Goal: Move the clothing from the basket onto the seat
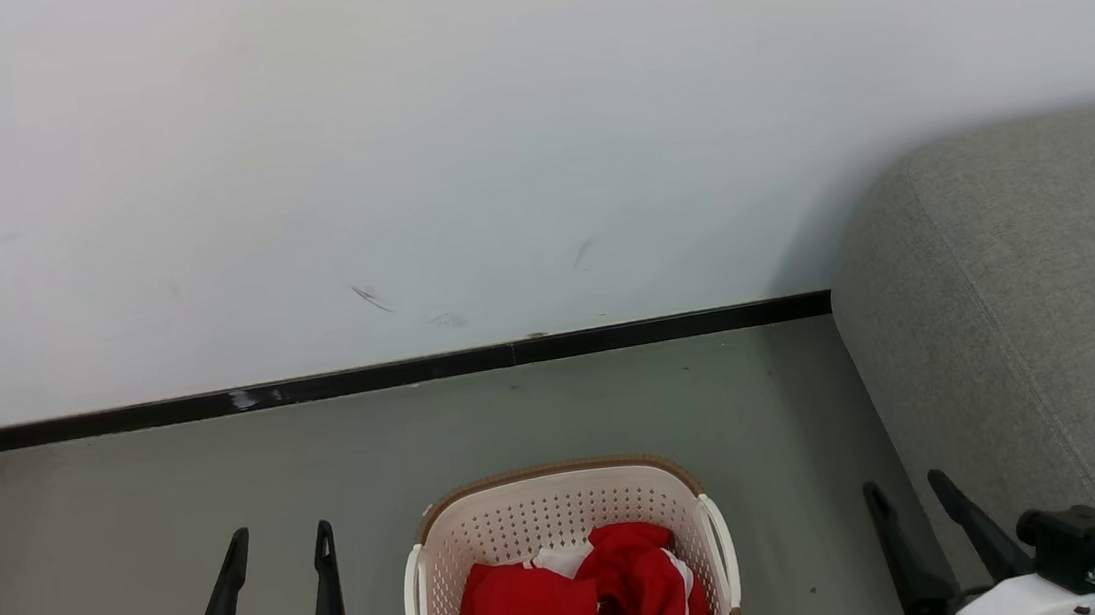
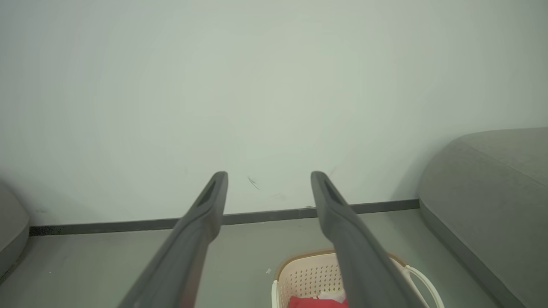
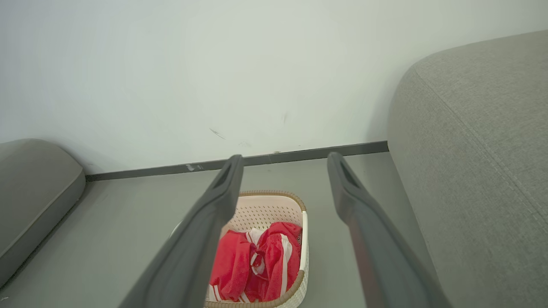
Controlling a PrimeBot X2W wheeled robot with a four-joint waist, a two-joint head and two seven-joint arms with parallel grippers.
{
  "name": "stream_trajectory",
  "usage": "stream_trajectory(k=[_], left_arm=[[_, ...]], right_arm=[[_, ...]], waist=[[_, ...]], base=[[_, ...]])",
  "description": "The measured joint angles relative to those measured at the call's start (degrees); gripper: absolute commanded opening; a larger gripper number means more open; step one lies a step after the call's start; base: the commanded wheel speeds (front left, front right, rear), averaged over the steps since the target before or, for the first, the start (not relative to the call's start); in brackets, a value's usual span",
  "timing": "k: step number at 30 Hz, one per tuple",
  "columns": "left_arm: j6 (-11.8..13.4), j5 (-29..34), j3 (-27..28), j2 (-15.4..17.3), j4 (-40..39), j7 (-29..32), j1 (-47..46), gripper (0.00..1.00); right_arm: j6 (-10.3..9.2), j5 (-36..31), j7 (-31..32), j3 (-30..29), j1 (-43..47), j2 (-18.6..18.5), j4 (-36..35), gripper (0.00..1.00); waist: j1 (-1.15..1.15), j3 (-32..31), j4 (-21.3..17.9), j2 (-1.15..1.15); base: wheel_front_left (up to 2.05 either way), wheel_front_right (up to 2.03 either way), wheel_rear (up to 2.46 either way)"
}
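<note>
The cream basket (image 1: 557,507) with a brown rim stands on the floor at the bottom middle of the head view. Red clothing (image 1: 586,600) with white trim lies crumpled inside it, also seen as clothing (image 3: 257,261) in the basket (image 3: 274,205) in the right wrist view. The grey seat (image 1: 1039,300) rises at the right. My left gripper (image 1: 279,539) hangs open to the left of the basket, holding nothing. My right gripper (image 1: 907,489) is open between the basket and the seat. In the left wrist view the basket (image 2: 308,273) sits low behind my open left gripper (image 2: 269,175).
A white wall with a black skirting board (image 1: 373,374) runs behind the basket. Grey floor (image 1: 173,484) spreads left of it. Another grey cushioned piece (image 3: 34,188) stands at the far left in the right wrist view.
</note>
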Motion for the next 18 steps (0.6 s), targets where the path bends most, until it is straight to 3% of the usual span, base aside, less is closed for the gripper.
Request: stream_trajectory(k=[5, 18], left_arm=[[0.70, 3.27, -0.79, 0.15, -0.25, -1.00, 0.01, 1.00], [0.94, 3.25, -1.15, 0.16, 0.12, -1.00, 0.01, 1.00]], right_arm=[[0.00, -3.99, -0.96, 0.40, 0.21, -0.01, -0.15, 1.00], [0.00, -4.13, -0.96, 0.34, 0.20, -0.01, -0.09, 1.00]], waist=[[0.00, -0.01, 0.10, 0.00], [-0.01, 0.18, 0.16, 0.00]], base=[[0.00, 0.00, 0.00], [0.00, 0.00, 0.00]])
